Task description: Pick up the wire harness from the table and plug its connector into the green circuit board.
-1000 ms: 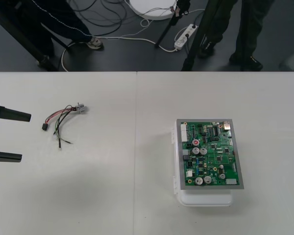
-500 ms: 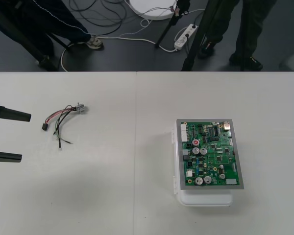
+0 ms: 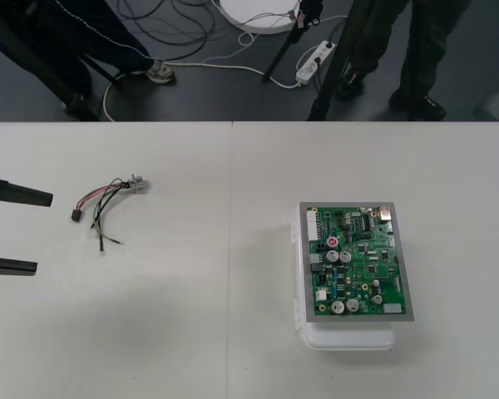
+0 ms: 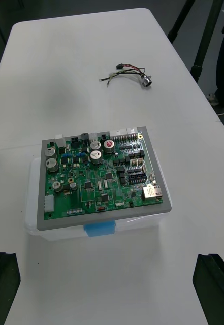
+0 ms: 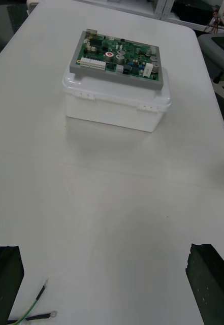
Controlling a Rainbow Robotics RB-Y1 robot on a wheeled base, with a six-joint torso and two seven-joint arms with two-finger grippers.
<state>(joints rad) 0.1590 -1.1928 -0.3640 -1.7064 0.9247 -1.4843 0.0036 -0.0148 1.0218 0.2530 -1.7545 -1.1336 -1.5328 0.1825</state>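
Black-fingered left gripper (image 3: 12, 231) waits at the left edge of the table (image 3: 191, 349), jaws spread wide and holding nothing, its mouth facing the wire harness (image 3: 106, 208). The harness lies loose on the table near it and well apart from the green circuit board (image 3: 358, 259). Right gripper (image 4: 107, 259) stands off from the board, likewise spread and empty, with the board between it and the harness. Harness layout: small black plug (image 3: 76, 216) at the end nearest the left gripper, round metal socket (image 3: 138, 184) at the far end, thin red, black and green wires fanned between. Pick-up not yet begun. Risks, as judged: (1) the wires are thin and lie flat, so a closing may catch one strand alone, or scrape the table and flick the harness aside; (2) a grip on the wires instead of close behind the plug leaves the plug dangling at an unknown angle, which spoils alignment at the board; (3) the socket looks the heavier end and may swing in transit, twisting the plug; (4) the board sits raised on a white base (image 3: 349, 337) with no fastening visible, so an off-axis push could shove it; (5) loose wire tails may snag on the capacitors (image 3: 338, 306).
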